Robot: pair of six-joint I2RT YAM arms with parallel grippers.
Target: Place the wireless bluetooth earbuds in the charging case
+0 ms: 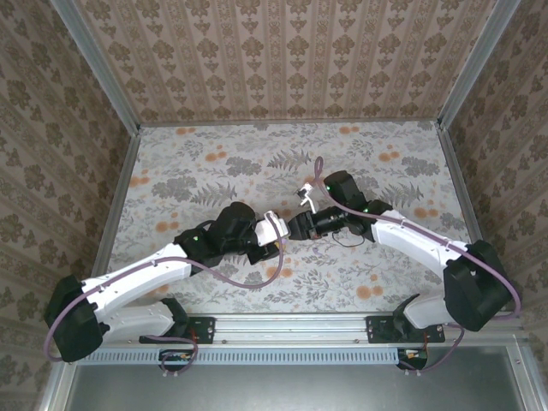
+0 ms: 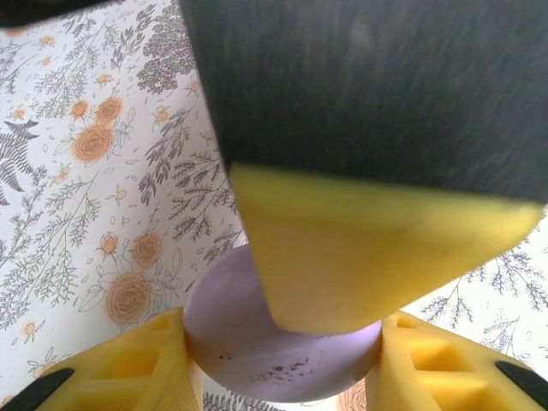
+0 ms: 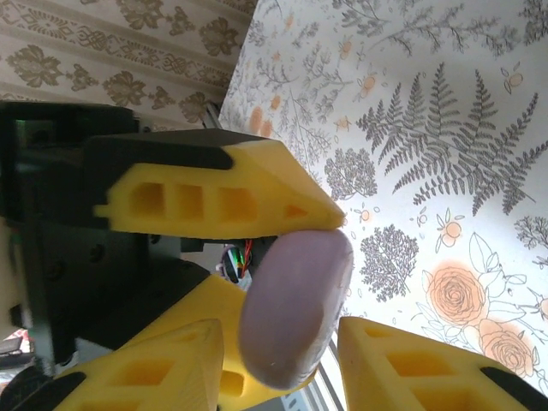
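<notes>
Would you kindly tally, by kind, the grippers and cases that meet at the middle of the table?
Grippers: 2 (left gripper, right gripper)
Lavender charging case: 1
Total: 3

The counter [image 1: 214, 163] is a rectangular surface under a white cloth printed with grey ferns and orange roses. Rose clusters sit toward 11 o'clock, toward 2 o'clock and down near 5 o'clock. A silver metal rail [image 1: 291, 325] runs along its edge at 6 o'clock. Just off centre toward 1 o'clock there is a small white object [image 1: 305, 190], too small to identify. It does not rest on the cloth.
</notes>
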